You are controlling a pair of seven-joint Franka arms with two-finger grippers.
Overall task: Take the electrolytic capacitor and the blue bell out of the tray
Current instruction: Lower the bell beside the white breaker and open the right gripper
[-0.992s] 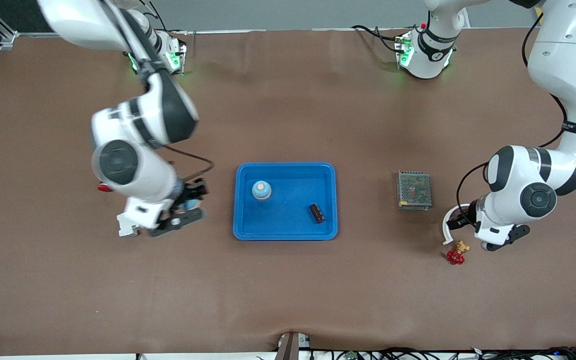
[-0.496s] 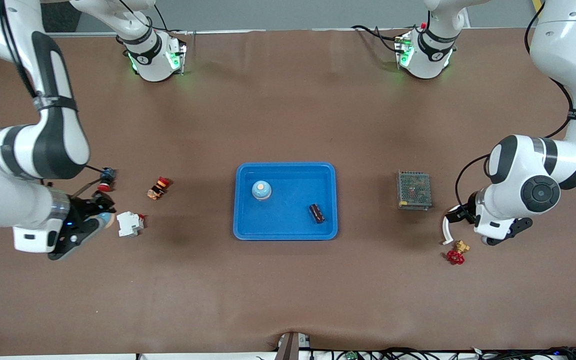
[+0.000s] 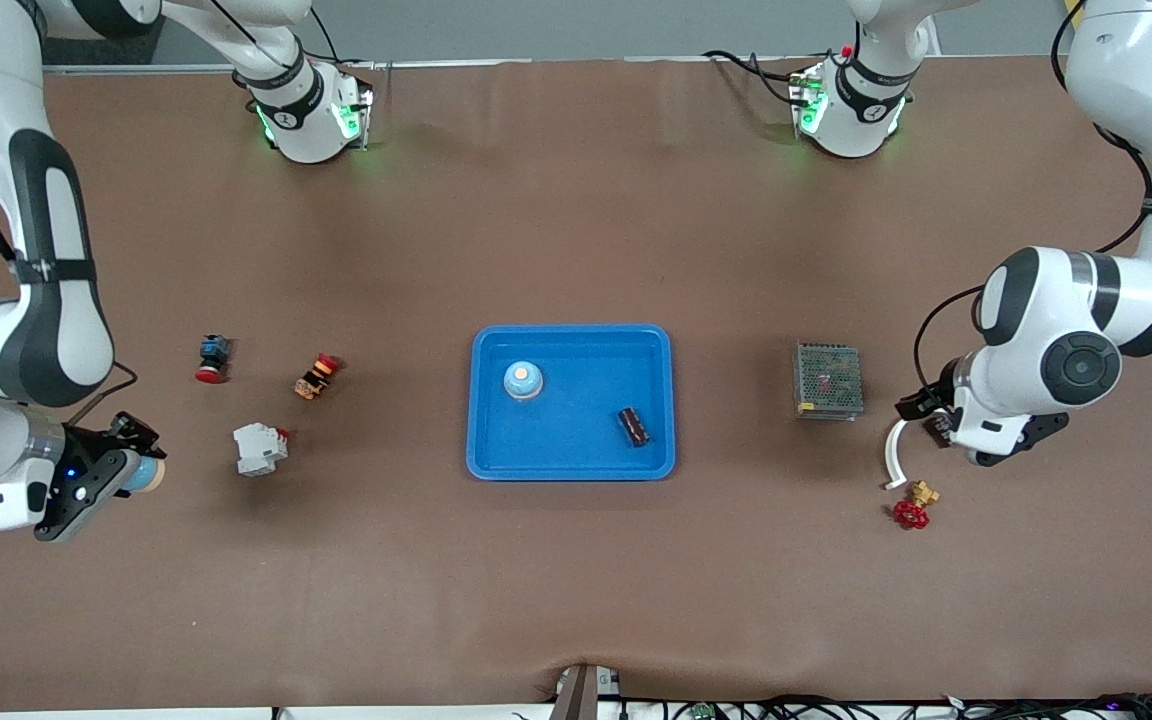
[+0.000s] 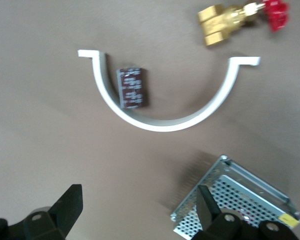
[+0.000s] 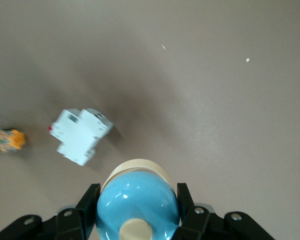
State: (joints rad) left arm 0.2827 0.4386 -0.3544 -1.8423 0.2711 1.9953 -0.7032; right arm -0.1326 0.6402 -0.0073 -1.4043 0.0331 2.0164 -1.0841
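At the tray's eight o'clock, well apart, right gripper (image 5: 136, 197) clenched on blue bell (image 3: 144, 473), button toward its wrist, swung out from beside the tray, blue tray (image 3: 572, 467) holding second bell (image 3: 523, 380) and capacitor (image 3: 634, 426) lying eleven-to-five, left gripper (image 4: 139, 205) released over loose capacitor (image 4: 131, 87) inside white half-ring (image 4: 160, 122).

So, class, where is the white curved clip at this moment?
In the front view the white curved clip lies on the table toward the left arm's end, beside the brass valve and under the left hand; the left wrist view shows a capacitor inside its curve.
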